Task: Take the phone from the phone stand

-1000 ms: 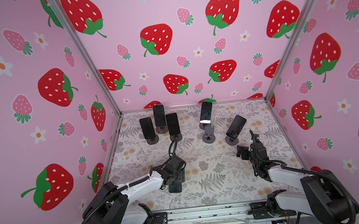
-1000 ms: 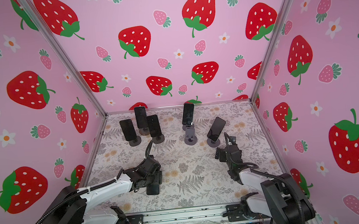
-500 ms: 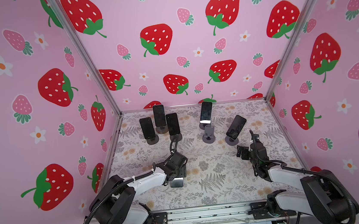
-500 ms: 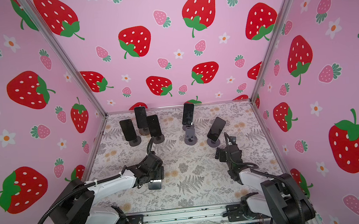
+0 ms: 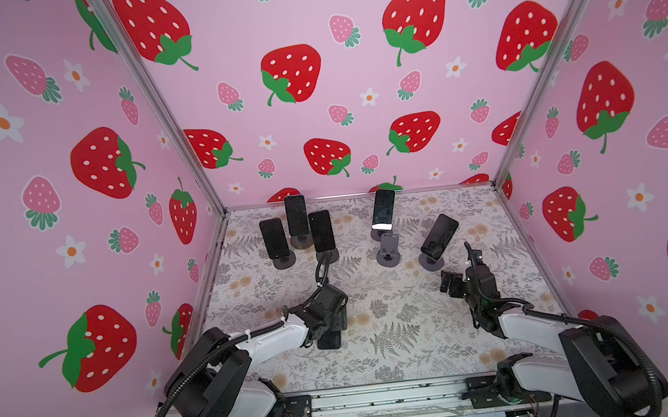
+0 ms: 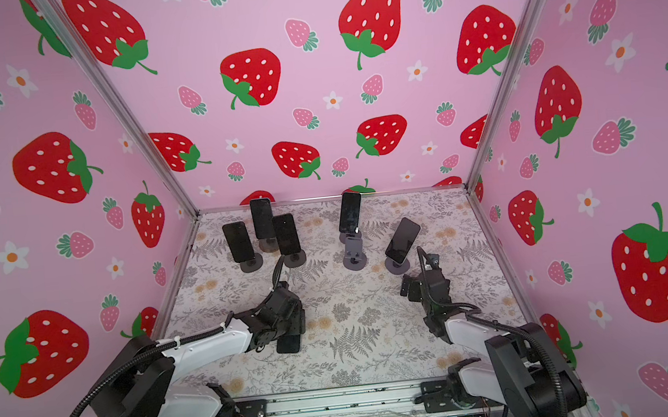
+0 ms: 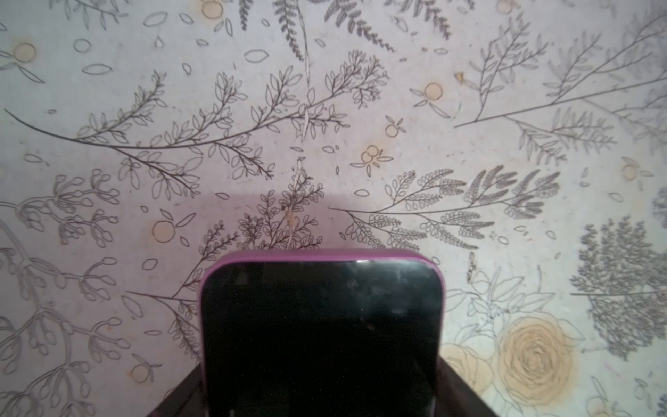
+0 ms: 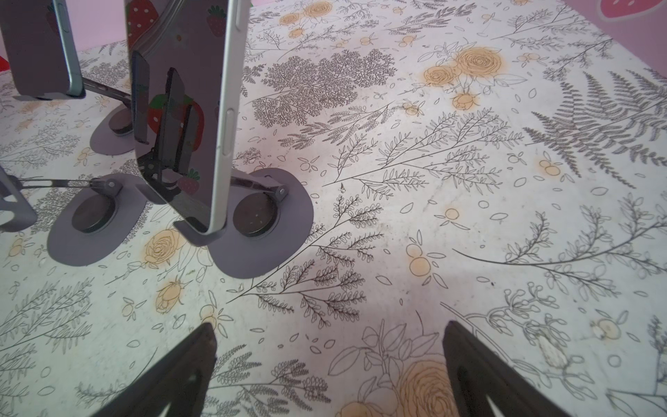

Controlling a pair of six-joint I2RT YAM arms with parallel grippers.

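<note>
A phone (image 7: 321,335) with a dark screen and a purple case is held above the flowered table, seen in both top views (image 5: 329,340) (image 6: 288,344). My left gripper (image 7: 321,375) holds it (image 5: 330,330), one finger along each long side. No gap shows there. An empty grey phone stand (image 5: 387,250) (image 6: 354,253) stands mid-table. My right gripper (image 8: 328,326) is open with nothing between its fingers, low over the table (image 5: 450,286) near a stand (image 8: 252,224) holding another phone (image 8: 187,108).
Several more phones rest on stands at the back: three at the left (image 5: 274,238) (image 5: 296,215) (image 5: 322,230), one in the middle (image 5: 383,209), one tilted at the right (image 5: 438,236). Pink strawberry walls enclose the table on three sides.
The left gripper has moved the purple-cased phone a little toward the back, still above the table. The right arm has not moved.
</note>
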